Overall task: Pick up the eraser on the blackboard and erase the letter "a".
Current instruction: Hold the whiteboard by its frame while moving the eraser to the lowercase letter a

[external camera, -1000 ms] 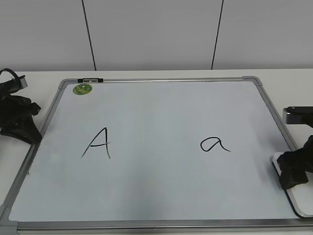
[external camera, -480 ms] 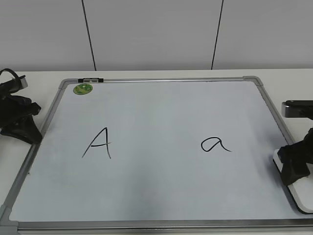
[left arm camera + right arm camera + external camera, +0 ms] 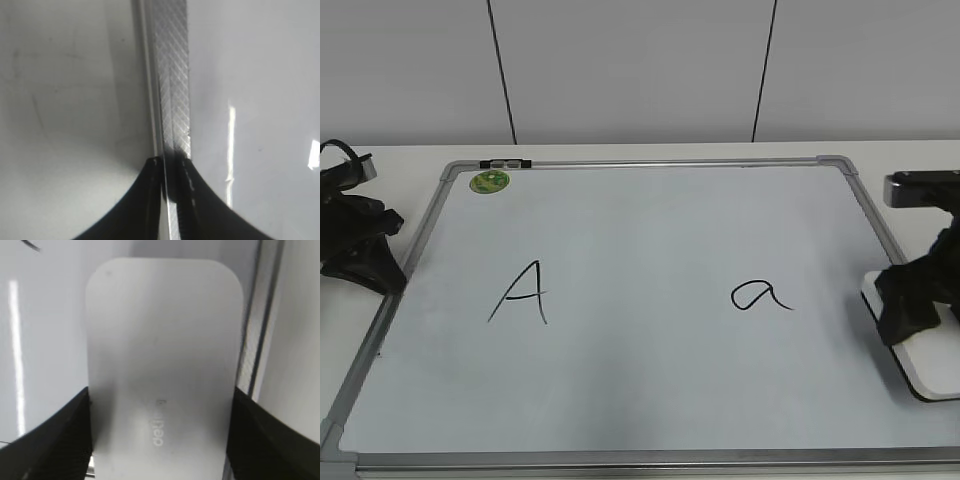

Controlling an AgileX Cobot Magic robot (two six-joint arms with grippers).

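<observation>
The white eraser (image 3: 932, 367) is held between the jaws of my right gripper (image 3: 910, 305), over the right edge of the whiteboard (image 3: 640, 230). In the right wrist view the eraser (image 3: 162, 340) fills the middle, with grey lettering, and my right gripper (image 3: 161, 395) is shut on its two long sides. The small letter "a" (image 3: 760, 296) is on the board's right half, to the left of the eraser and apart from it. My left gripper (image 3: 368, 258) rests on the board's left frame. In the left wrist view its jaws (image 3: 170, 162) are nearly together over the frame (image 3: 172, 75).
A tall capital "A" (image 3: 520, 292) is on the board's left half. A green round sticker (image 3: 488, 181) and a small black clip (image 3: 505, 162) sit at the far left corner. The board's metal frame (image 3: 260, 325) runs just right of the eraser.
My right gripper has moved left and farther back with the eraser, from the board's near right corner toward the "a". The left arm has not moved.
</observation>
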